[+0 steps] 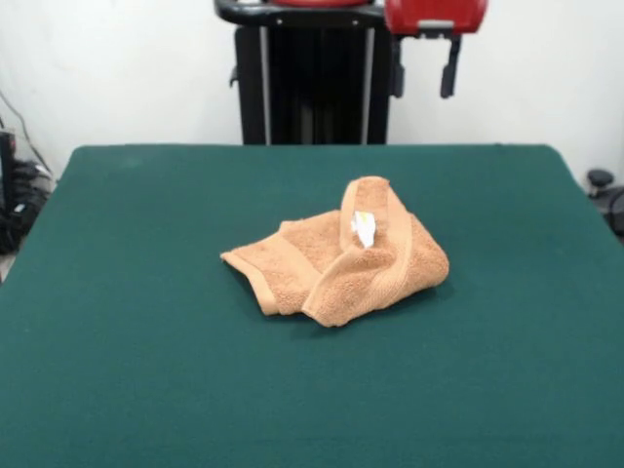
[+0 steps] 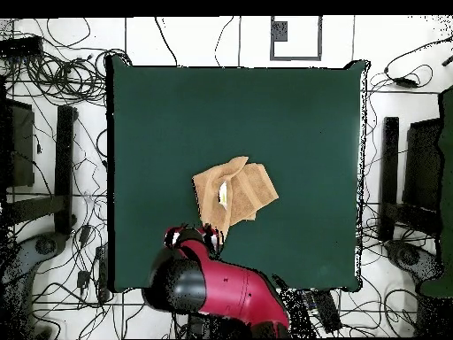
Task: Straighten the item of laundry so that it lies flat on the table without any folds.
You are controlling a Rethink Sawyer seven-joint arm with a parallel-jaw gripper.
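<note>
Plainly, the towel (image 1: pixel 336 261) lies crumpled near the middle of the table (image 1: pixel 146 370), its white tag (image 1: pixel 364 228) showing on a raised fold. Drawn back above the far edge, the gripper (image 1: pixel 437 68) hangs well apart from it; its fingers are wide apart.

Robotics lab: dark green felt-topped rectangular table (image 1: pixel 117 370), black robot pedestal (image 1: pixel 312 88) against a white wall, tangled black cables (image 2: pixel 53 71) across white floor.

Front view faces robot, overhead straight down — both share table (image 1: pixel 117 370)
</note>
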